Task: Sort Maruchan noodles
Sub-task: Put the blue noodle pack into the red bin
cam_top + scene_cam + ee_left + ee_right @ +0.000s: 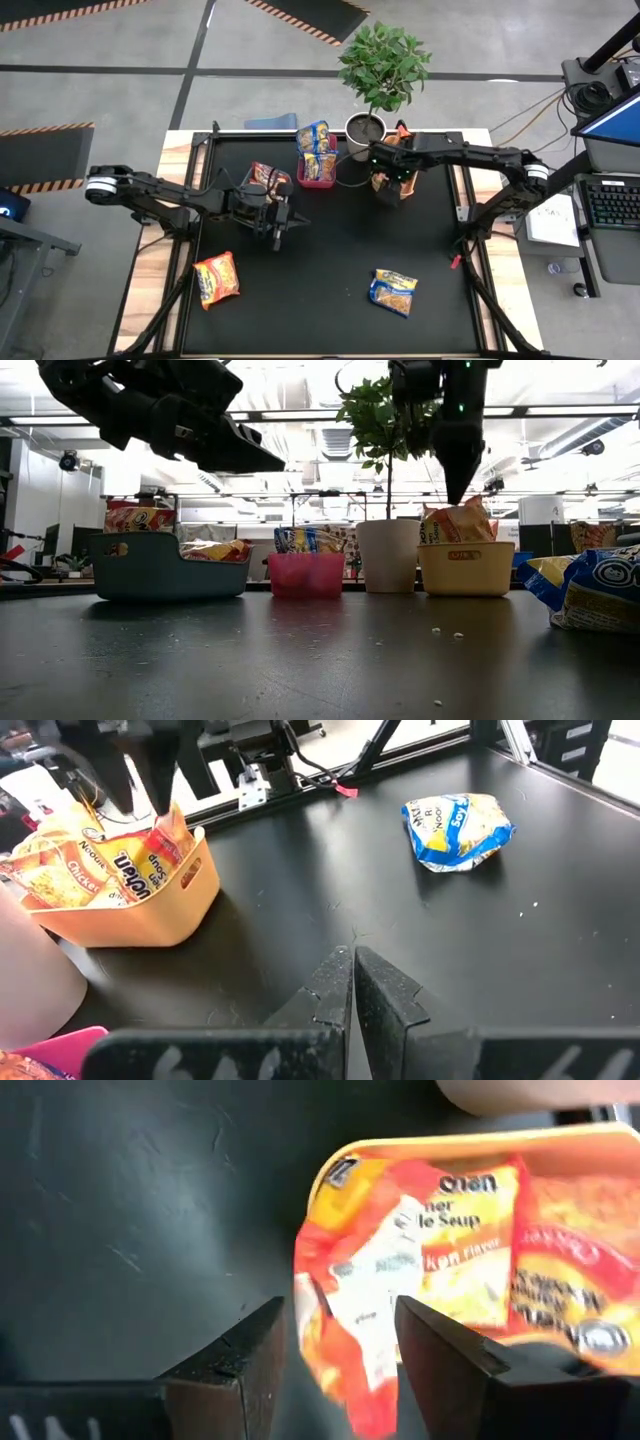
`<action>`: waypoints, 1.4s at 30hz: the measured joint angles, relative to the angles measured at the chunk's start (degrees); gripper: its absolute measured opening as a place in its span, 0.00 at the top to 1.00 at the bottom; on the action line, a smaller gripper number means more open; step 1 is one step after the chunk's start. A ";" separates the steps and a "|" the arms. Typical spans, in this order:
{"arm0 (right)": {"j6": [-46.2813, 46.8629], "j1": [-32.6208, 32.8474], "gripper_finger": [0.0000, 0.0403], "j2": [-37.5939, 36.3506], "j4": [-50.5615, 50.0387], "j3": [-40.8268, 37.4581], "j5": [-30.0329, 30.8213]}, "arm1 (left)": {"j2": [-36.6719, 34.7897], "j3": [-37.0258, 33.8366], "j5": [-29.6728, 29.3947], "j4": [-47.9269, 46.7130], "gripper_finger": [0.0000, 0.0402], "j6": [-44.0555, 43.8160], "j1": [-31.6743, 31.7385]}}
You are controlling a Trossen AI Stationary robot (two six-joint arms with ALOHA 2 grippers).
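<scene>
Bench [330,240], near edge: orange packet [216,278] at left, blue packet [393,291] at right. Mid-bench: left claw [292,222], pressed together, empty. Far edge: right claw [338,1370], spread, over orange-packet-filled yellow bin [466,567].

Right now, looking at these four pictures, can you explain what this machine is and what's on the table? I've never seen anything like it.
It is a robot with two dark jointed arms at a black table. One picture looks straight down, one looks level across the tabletop, and two come from cameras on the wrists. Crinkly plastic noodle packets are being sorted into bins. The right gripper hangs open over the orange plastic bin, an orange packet just beneath it. The left gripper is shut and empty above the table. Still loose: an orange-red packet and a blue-yellow packet. A teal bin, a pink bin and a potted plant stand at the back.
</scene>
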 joint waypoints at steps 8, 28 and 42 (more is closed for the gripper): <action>12.85 7.48 0.56 -0.28 -2.22 5.60 -5.41 | -2.50 0.65 0.04 -0.46 1.00 -1.91 -0.18; 52.42 47.03 0.78 -0.13 17.05 -10.39 -7.86 | -12.42 0.65 0.50 -5.80 1.00 -6.23 -2.91; 62.84 53.67 0.95 -0.09 36.67 -25.24 -0.45 | -11.34 0.65 0.50 -5.64 1.00 -5.70 -2.86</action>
